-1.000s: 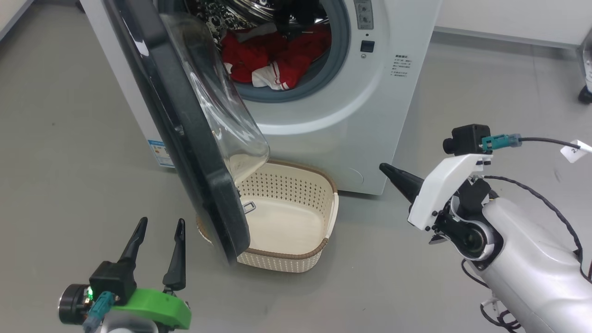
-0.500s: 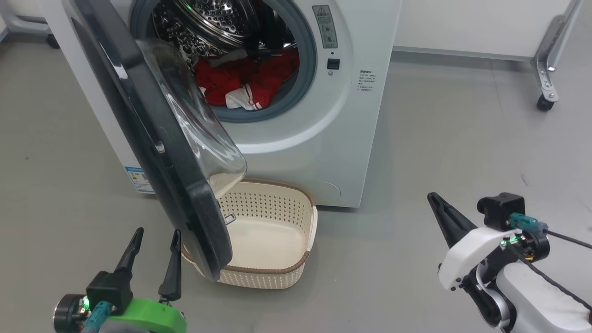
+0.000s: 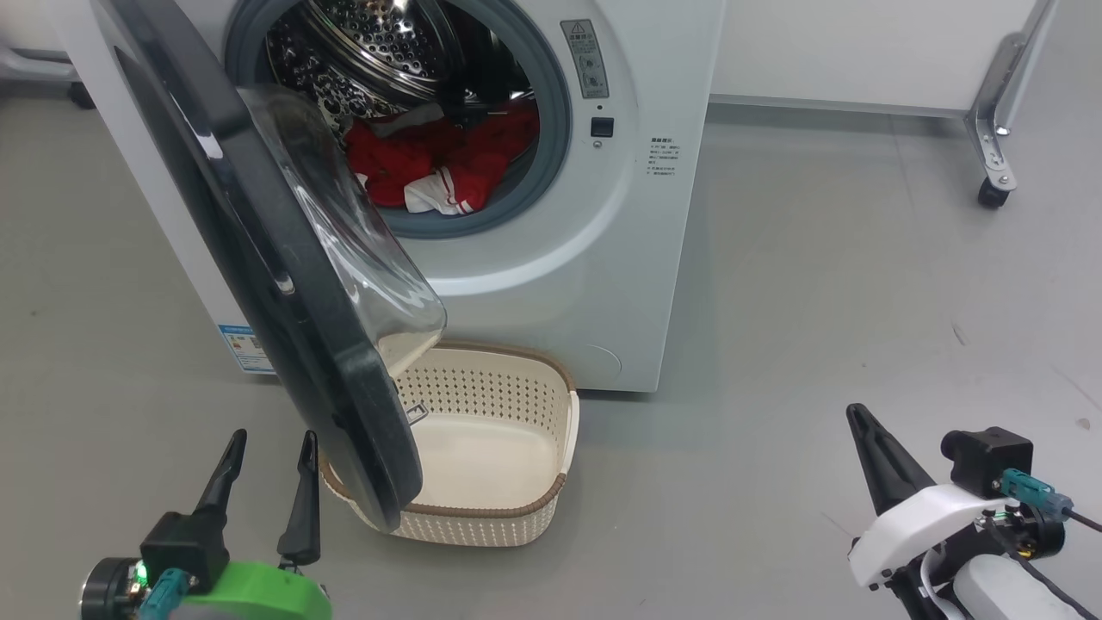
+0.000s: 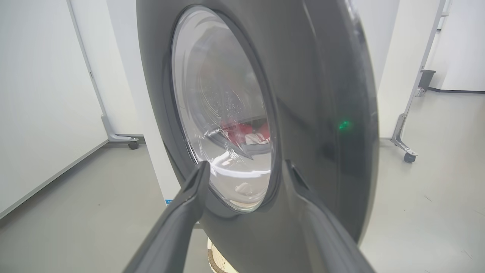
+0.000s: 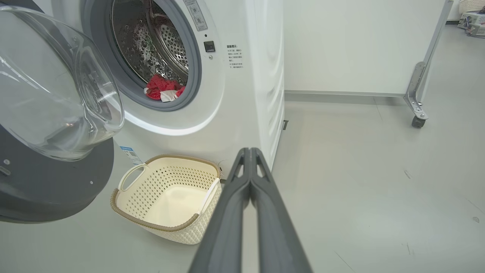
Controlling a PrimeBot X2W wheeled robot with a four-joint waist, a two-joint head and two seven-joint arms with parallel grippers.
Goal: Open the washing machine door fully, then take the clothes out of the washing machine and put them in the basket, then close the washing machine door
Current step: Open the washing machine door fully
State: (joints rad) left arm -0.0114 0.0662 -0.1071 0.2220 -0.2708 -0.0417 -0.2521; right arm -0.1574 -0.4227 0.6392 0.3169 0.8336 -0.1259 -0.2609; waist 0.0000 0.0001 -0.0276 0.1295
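Observation:
The white washing machine (image 3: 551, 284) stands with its round opening uncovered. Red and white clothes (image 3: 430, 159) lie in the steel drum. The washing machine door (image 3: 258, 284), black-rimmed with a bulging glass bowl, hangs partly swung out over the cream basket (image 3: 564, 413) on the floor. My left gripper (image 3: 272, 436) is open just in front of the door's lower edge. In the left wrist view its fingers (image 4: 201, 174) frame the door (image 4: 322, 113) without touching it. My right gripper (image 3: 854, 412) is shut on nothing, low at the right, away from the machine; the right wrist view has its tip (image 5: 248, 151) aimed at the machine's corner.
A white panel on a metal leg with a caster (image 3: 990, 185) stands at the right rear. Another caster (image 4: 132, 144) sits left of the machine. Grey floor (image 3: 818, 301) stretches to the right of the machine and the basket (image 5: 166, 227).
The head camera has shifted, so the machine sits further left in view. My shut right gripper has drawn back to the lower right, away from the machine. The left gripper holds its place.

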